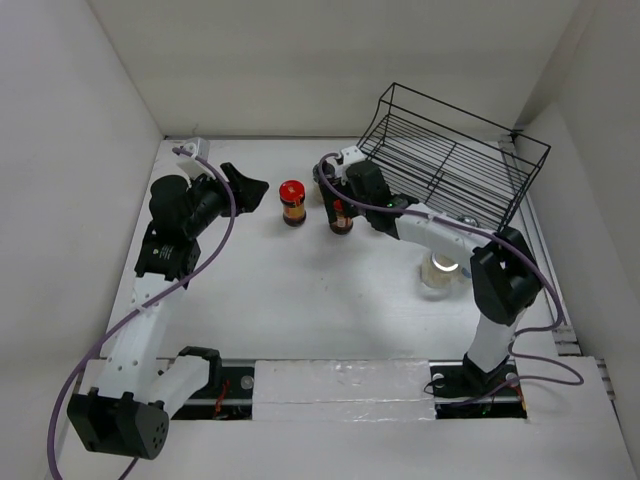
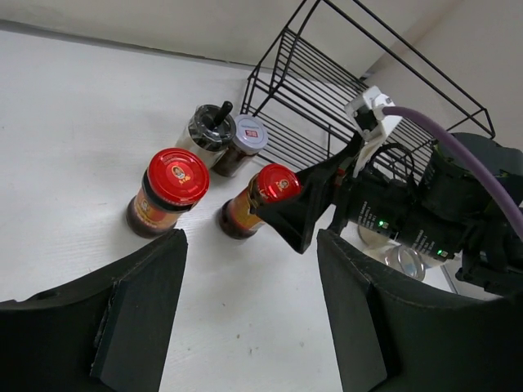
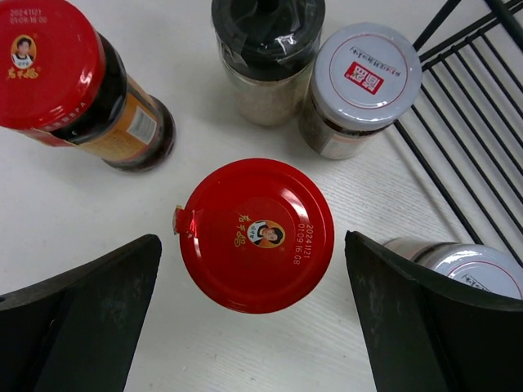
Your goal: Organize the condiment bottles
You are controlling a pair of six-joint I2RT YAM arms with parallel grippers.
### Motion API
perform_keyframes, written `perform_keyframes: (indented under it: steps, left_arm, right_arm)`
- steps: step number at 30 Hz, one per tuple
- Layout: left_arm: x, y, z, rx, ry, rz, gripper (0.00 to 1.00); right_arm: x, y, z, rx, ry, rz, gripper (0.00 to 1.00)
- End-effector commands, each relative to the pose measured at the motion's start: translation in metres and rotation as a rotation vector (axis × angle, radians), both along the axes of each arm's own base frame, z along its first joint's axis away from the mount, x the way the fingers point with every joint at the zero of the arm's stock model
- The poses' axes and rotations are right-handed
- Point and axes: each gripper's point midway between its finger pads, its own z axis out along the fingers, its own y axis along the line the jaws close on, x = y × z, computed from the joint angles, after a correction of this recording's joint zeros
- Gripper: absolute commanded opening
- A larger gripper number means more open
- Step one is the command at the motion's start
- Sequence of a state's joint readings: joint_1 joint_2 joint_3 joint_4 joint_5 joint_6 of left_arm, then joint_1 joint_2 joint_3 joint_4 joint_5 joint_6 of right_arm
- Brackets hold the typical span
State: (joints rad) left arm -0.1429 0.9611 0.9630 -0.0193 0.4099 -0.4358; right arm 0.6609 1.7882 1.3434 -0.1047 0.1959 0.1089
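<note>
The top camera looked down over the whole table (image 1: 300,310). The right wrist camera faced straight down, close above the red-capped jar (image 3: 257,235) that the left wrist camera saw obliquely from farther back.

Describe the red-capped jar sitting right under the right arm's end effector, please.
This red-capped jar looks like glass, with dark contents and an orange label. Its glossy red lid bears a small portrait logo and a torn seal scrap at its edge. It stands upright on the white table, between the open jaws of the right end effector, untouched.
</note>
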Motion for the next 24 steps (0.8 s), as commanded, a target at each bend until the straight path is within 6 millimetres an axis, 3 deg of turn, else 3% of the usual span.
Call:
perform_keyframes:
  steps: [1,4,7,8,9,11,15,16,17,18,19,22,23,24]
  left_arm:
    - [0.001,-0.001,0.011,-0.006,-0.047,-0.004,0.61]
    - [0.001,-0.001,0.011,-0.006,-0.047,-0.004,0.61]
    - [0.002,-0.005,0.007,-0.015,-0.034,-0.023,0.61]
    - [0.002,-0.005,0.007,-0.015,-0.034,-0.023,0.61]
    - [0.002,-0.005,0.009,-0.016,-0.043,-0.023,0.61]
    - [0.002,-0.005,0.009,-0.016,-0.043,-0.023,0.61]
    - [0.002,-0.005,0.009,-0.016,-0.043,-0.023,0.61]
    - [0.003,-0.006,0.006,-0.016,-0.034,-0.032,0.59]
    - [0.003,-0.006,0.01,-0.017,-0.043,-0.032,0.59]
    - [0.004,-0.005,0.008,-0.015,-0.034,-0.023,0.59]
    - [0.004,-0.005,0.008,-0.015,-0.034,-0.023,0.59]
    - [0.004,-0.005,0.008,-0.007,-0.039,-0.024,0.59]
    - [0.004,-0.005,0.008,-0.007,-0.039,-0.024,0.59]
    - [0.004,-0.005,0.008,-0.007,-0.039,-0.024,0.59]
  right_arm:
    - [0.008,0.011,0.02,0.039,-0.032,0.024,1.0]
    - [0.013,0.004,0.01,0.015,-0.027,-0.022,0.89]
    - [0.017,0.005,0.004,0.01,-0.029,-0.031,0.65]
    - [0.019,0.005,0.007,0.015,-0.043,-0.039,0.62]
    - [0.022,0.007,0.011,0.028,-0.059,-0.04,0.51]
    - [0.013,0.015,0.03,0.027,-0.102,-0.034,0.47]
    - [-0.008,0.018,0.101,0.069,-0.24,0.002,0.44]
    - [-0.013,0.013,0.142,0.12,-0.31,0.001,0.44]
    - [-0.019,0.018,0.162,0.161,-0.333,0.04,0.44]
    - [-0.014,0.008,0.184,0.196,-0.362,0.044,0.44]
    - [-0.015,0.003,0.222,0.258,-0.425,0.066,0.44]
    - [-0.001,-0.018,0.267,0.317,-0.505,0.079,0.43]
    - [0.002,-0.025,0.298,0.339,-0.566,0.079,0.43]
    - [0.007,-0.029,0.308,0.347,-0.585,0.082,0.43]
